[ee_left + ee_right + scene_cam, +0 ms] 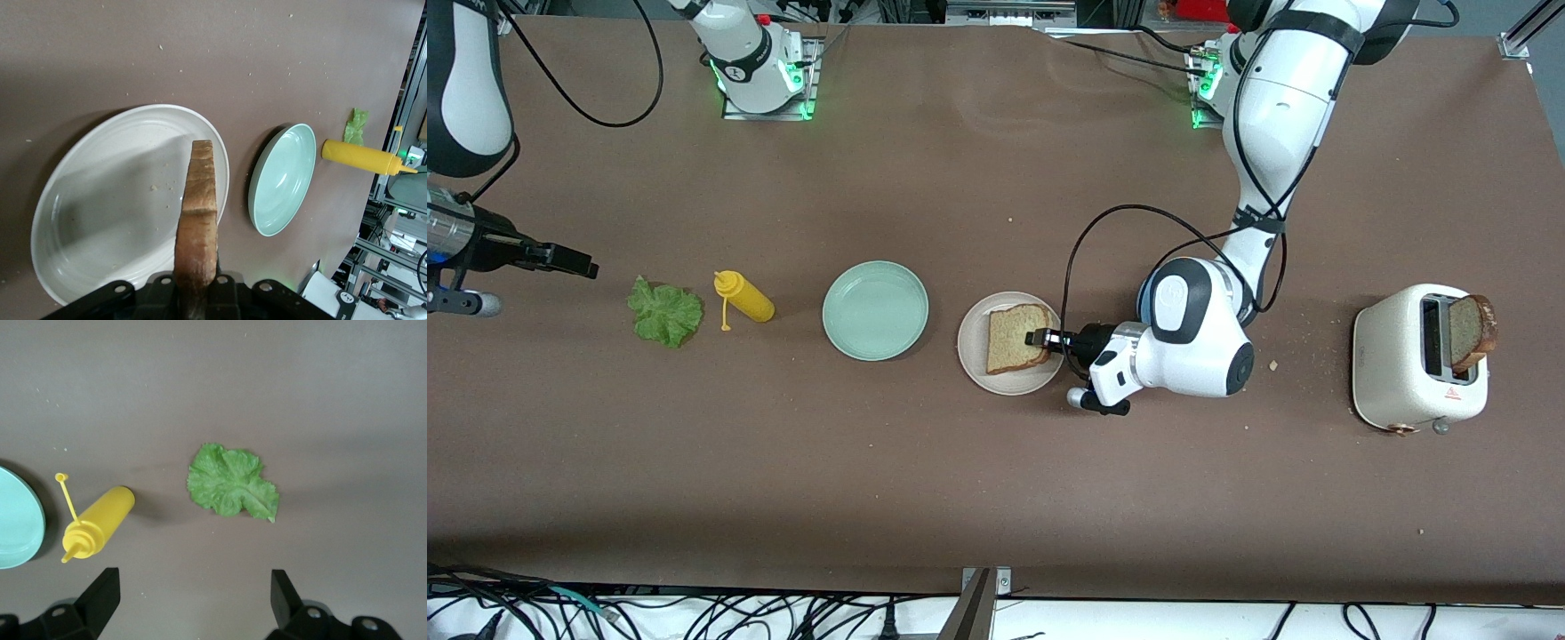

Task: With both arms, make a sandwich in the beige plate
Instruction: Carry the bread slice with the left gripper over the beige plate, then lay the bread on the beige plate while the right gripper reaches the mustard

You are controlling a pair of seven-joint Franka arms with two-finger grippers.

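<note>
The left gripper is low over the beige plate, its 2 fingers pinched on the crust edge of a bread slice. That edge grip makes sense: in the left wrist view the slice runs edge-on out of the jaws with the plate's bare middle showing beside it, so it can be let down flat inside the rim. From the front the slice appears to lie over the plate's middle, the gripper at the side facing the left arm's end of the table; whether it rests there fully I can't tell.

A 2nd slice stands up out of the toaster, near that same end of the table, handy for this arm later.

The right gripper is moving with fingers spread wide, above the table by the right arm's end, the lettuce leaf close in front of it. A yellow squeeze bottle and the mint-green plate lie between leaf and beige plate.
</note>
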